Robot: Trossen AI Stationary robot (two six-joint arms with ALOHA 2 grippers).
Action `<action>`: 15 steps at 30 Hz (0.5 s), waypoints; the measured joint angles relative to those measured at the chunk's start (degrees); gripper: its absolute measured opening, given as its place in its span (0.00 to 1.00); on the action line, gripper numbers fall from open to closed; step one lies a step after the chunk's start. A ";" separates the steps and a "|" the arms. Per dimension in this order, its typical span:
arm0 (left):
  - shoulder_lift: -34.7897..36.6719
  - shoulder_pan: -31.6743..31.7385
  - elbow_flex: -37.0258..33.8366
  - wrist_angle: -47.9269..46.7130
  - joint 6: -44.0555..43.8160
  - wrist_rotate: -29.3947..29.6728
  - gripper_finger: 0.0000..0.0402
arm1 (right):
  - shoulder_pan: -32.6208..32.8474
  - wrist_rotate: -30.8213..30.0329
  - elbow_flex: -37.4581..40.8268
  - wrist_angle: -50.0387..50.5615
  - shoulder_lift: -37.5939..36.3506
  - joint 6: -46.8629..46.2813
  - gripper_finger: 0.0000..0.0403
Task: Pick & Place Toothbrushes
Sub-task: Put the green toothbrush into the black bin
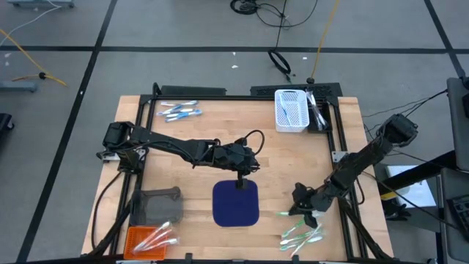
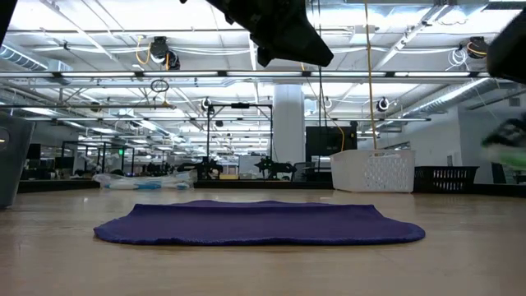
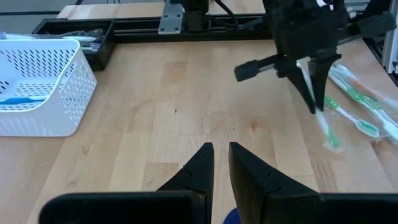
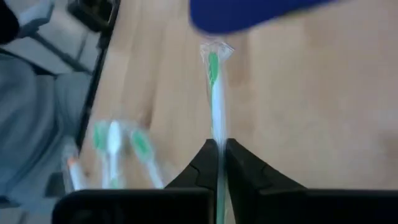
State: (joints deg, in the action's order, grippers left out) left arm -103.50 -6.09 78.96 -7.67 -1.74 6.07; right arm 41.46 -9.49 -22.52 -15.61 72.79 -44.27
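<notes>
My right gripper (image 1: 304,210) is shut on a green-and-white toothbrush (image 4: 213,93) in a clear wrapper, right of the navy mat (image 1: 236,203). The left wrist view also shows this toothbrush (image 3: 320,115) below the right gripper's fingers. Several more green toothbrushes (image 1: 302,235) lie on the table just nearer than the gripper. My left gripper (image 3: 217,152) is slightly open and empty, above the mat's far edge (image 1: 240,181). Blue-and-white toothbrushes (image 1: 178,111) lie at the far left. More toothbrushes lie in an orange tray (image 1: 150,238). My right gripper pinches the toothbrush's handle (image 4: 217,134) between its two fingers. The fingers lie along the brush, and its green head (image 4: 212,62) sticks out ahead of the fingertips, toward the mat. In the left wrist view the brush slants down below the fingers (image 3: 318,81).
A white perforated basket (image 1: 291,110) stands at the far edge beside a black tray (image 1: 319,114). A grey object (image 1: 157,205) sits left of the mat. A black frame (image 1: 337,139) borders the table.
</notes>
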 joint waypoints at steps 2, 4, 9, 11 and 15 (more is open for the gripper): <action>0.00 0.00 0.00 0.06 0.01 0.00 0.13 | -1.05 -2.39 -0.51 -0.01 -1.92 3.24 0.01; 0.00 0.00 0.00 0.19 0.01 -0.02 0.13 | -1.77 -5.10 -0.57 -0.24 -4.31 6.42 0.01; 0.00 0.00 0.00 0.87 0.02 0.00 0.13 | -3.00 -13.68 -0.57 -0.41 -9.74 14.47 0.01; 0.00 0.00 0.00 1.65 0.03 0.00 0.13 | -3.23 -17.48 -0.57 -0.27 -11.70 17.04 0.01; 0.00 0.00 0.00 4.81 0.10 0.00 0.13 | -3.23 -25.77 -0.57 -2.39 -15.18 23.55 0.01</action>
State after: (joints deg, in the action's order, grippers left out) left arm -103.50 -6.09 78.96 -2.86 -1.64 6.07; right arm 38.24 -35.27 -23.09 -18.00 57.61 -20.72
